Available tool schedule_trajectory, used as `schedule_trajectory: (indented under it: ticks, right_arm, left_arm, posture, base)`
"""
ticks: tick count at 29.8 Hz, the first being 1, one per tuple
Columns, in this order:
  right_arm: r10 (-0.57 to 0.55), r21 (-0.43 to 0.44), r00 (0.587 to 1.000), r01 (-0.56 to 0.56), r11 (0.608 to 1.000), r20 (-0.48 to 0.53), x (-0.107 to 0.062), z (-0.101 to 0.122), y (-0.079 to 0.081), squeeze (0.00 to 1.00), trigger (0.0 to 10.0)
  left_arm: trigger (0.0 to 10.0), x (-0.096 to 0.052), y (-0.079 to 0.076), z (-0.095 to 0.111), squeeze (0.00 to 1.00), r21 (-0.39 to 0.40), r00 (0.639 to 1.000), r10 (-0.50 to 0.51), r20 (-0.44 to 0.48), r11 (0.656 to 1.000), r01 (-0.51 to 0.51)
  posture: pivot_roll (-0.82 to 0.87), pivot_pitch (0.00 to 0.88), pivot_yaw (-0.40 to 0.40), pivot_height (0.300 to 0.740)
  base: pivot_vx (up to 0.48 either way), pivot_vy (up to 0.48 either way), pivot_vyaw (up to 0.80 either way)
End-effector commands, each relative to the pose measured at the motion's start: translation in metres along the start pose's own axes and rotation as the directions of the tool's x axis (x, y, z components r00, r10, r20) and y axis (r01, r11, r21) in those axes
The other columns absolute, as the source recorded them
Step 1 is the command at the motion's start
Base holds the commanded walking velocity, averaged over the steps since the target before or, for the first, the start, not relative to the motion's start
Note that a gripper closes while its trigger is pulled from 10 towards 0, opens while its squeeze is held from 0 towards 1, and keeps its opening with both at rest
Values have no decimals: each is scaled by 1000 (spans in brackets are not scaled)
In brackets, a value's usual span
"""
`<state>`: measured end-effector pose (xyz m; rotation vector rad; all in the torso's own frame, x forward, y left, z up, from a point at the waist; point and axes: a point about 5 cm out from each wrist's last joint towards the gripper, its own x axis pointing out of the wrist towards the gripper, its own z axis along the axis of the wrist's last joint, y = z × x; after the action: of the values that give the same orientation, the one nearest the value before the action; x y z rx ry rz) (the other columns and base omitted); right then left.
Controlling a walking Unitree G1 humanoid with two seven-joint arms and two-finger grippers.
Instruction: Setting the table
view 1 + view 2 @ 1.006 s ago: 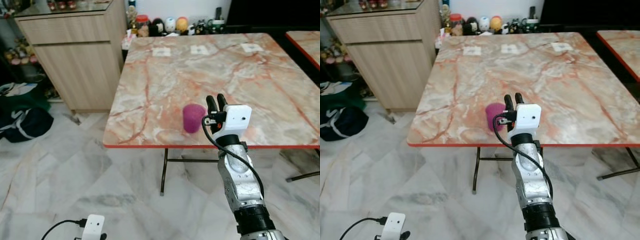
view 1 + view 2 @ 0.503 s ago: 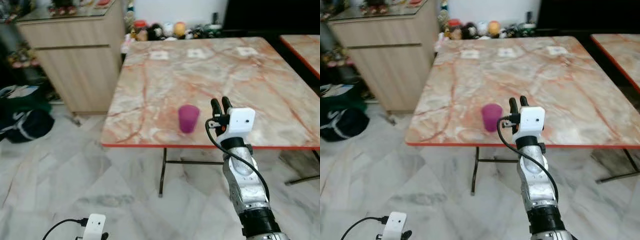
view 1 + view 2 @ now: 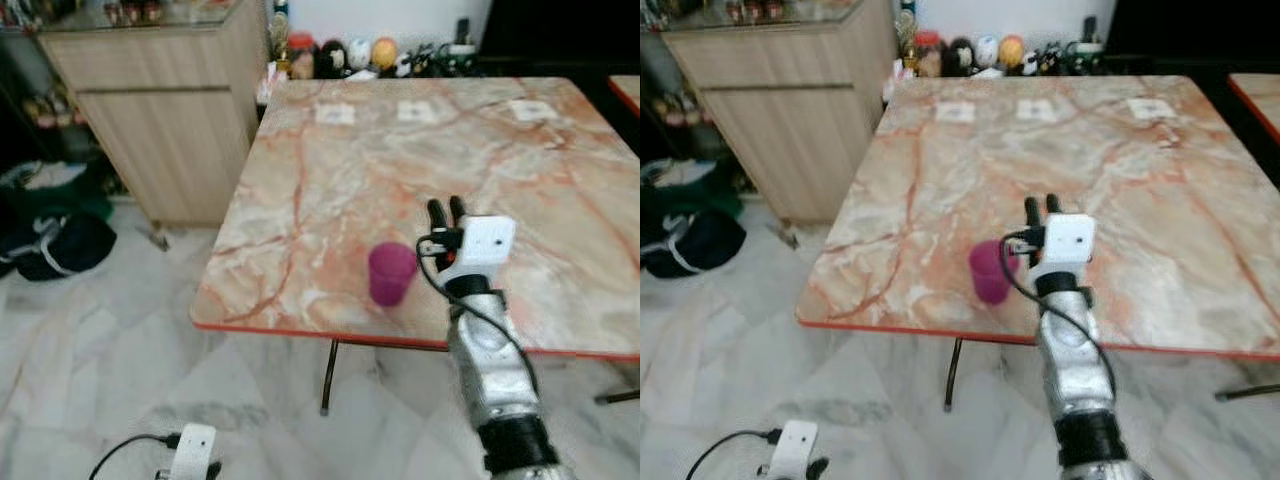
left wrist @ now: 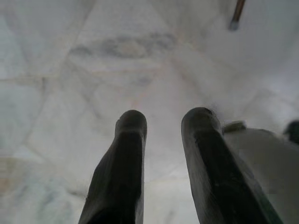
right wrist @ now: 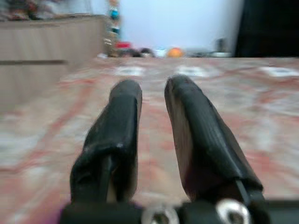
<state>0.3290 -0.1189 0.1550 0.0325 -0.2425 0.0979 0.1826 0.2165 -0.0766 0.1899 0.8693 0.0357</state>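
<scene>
A purple cup [image 3: 391, 273] stands upright on the marble table [image 3: 330, 180], close to its front edge. My right gripper [image 3: 445, 208] is raised just to the right of the cup, with its fingers pointing toward the far side of the table. In the right wrist view its fingers [image 5: 126, 100] stand slightly apart with nothing between them, so it is open. My left arm hangs low, and the left gripper [image 4: 163, 119] is open over the floor tiles.
A wooden cabinet [image 3: 160, 130] stands left of the table, with dark bags [image 3: 50, 240] on the floor beside it. Three white cards [image 3: 417, 112] lie on the table's far side. Figurines and jars [image 3: 350, 50] line the wall behind. The table's metal legs [image 3: 328, 375] stand below the front edge.
The whole view has shifted, so the camera moved. The right gripper stays to the right of the cup and is a little closer to it than half a second ago.
</scene>
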Motion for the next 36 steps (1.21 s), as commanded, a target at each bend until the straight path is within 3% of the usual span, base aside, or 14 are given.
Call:
schedule_trajectory:
  ticks: [1,12,16,18,21,22,23,24,25,30,36]
  right_arm:
    - [-33,42,999,32,999,22,-3,12,-7,1000,10000]
    - [-42,124,999,40,992,17,-26,50,6,1000,10000]
    - [-47,150,994,63,987,-103,-30,48,8,1000,10000]
    - [-73,180,969,117,977,-236,-34,41,6,1000,10000]
    - [-72,151,941,128,980,-331,-36,34,3,1000,10000]
    - [-63,143,935,120,982,-348,-37,33,2,937,10000]
    - [-31,133,926,88,987,-376,-37,31,4,141,10000]
    - [-21,129,921,77,989,-389,-37,30,4,141,10000]
    - [-7,116,914,59,992,-405,-37,28,4,0,10000]
    - [6,87,886,39,995,-465,-35,24,-2,0,10000]
    - [37,142,873,37,989,-485,-29,26,-4,0,10000]
  left_arm:
    - [10000,-1,1,-5,0,-2,1000,6,-16,1000,-6]
    - [10000,-1,1,-5,0,7,1000,2,-20,1000,-2]
    - [10000,-1,1,-5,0,9,1000,-1,-20,1000,1]
    - [10000,-1,0,-4,0,9,1000,-2,-20,1000,2]
    - [10000,-1,0,-4,0,8,1000,-3,-21,1000,3]
    - [10000,-1,0,-4,0,8,1000,-3,-21,1000,3]
    - [10000,-1,0,-4,0,7,1000,-3,-21,1000,3]
    - [10000,-1,0,-4,0,7,1000,-3,-22,1000,4]
    - [10000,-1,0,-4,0,7,1000,-3,-22,1000,3]
    - [10000,-1,0,-4,0,4,1000,-2,-21,1000,2]
    - [10000,-1,1,-4,0,4,1000,-1,-22,1000,1]
  posture:
    - [-90,72,53,740]
    - [-106,79,51,740]
    - [-108,80,49,740]
    - [-108,82,48,740]
    - [-107,84,48,740]
    - [-107,84,48,740]
    - [-106,85,49,740]
    - [-106,85,49,740]
    - [-105,86,48,740]
    - [-101,84,48,740]
    - [-100,84,52,740]
  base:
    - [0,0,0]
    - [0,0,0]
    - [0,0,0]
    - [0,0,0]
    - [0,0,0]
    - [0,0,0]
    - [0,0,0]
    - [0,0,0]
    - [0,0,0]
    - [0,0,0]
    - [0,0,0]
